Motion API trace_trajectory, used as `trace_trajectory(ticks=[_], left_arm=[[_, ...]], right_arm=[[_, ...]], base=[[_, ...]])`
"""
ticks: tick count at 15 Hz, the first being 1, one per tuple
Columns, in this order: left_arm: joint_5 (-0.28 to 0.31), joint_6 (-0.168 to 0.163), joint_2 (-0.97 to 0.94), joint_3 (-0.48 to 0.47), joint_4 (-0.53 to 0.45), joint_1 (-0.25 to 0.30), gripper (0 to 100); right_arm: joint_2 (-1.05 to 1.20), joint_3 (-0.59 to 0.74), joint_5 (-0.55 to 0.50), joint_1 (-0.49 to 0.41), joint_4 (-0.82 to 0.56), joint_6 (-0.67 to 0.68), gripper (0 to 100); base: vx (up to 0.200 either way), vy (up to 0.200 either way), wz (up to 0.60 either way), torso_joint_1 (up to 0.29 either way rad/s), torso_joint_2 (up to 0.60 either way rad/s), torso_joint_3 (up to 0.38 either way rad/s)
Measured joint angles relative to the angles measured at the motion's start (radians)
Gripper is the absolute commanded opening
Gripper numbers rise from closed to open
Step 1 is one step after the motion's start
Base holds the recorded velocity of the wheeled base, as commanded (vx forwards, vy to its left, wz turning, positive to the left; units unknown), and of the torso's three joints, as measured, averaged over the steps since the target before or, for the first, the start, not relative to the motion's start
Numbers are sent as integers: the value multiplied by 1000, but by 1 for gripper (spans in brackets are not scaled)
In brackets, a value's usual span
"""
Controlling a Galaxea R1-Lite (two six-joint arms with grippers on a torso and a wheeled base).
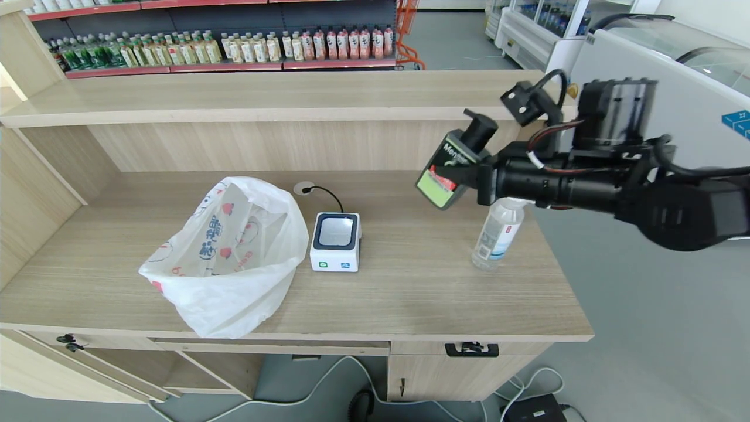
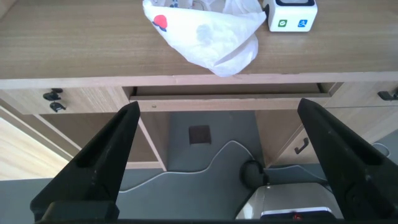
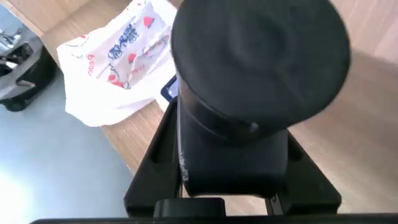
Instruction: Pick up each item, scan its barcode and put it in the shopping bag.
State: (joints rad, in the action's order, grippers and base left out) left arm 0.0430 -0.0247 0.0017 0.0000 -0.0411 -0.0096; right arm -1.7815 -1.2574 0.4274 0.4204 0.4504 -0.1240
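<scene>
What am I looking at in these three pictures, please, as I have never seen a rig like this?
This is a two-armed robot at a shop counter. The big picture is taken from a camera on its head, looking down at the counter. The other two come from cameras on its wrists, one per arm.

On the counter are a white shopping bag, a small barcode scanner beside it, and a clear water bottle standing upright near the right end.

The right gripper holds a black-capped bottle in the air above the counter, tilted. The right wrist view looks straight at that black cap, with the bag behind it.

The left gripper is open and holds nothing. Its camera looks at the counter's front edge from lower down.
</scene>
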Motion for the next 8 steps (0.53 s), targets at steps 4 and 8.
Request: trace_trajectory(ticks=[4, 8], left_arm=[[0, 0, 0, 0, 0, 0, 100], [0, 0, 0, 0, 0, 0, 100]], right_arm=[[276, 266, 1, -50, 4, -516, 0], [509, 510, 206, -67, -47, -1284, 0]], base=[[0, 0, 0, 0, 0, 0], [0, 0, 0, 0, 0, 0]])
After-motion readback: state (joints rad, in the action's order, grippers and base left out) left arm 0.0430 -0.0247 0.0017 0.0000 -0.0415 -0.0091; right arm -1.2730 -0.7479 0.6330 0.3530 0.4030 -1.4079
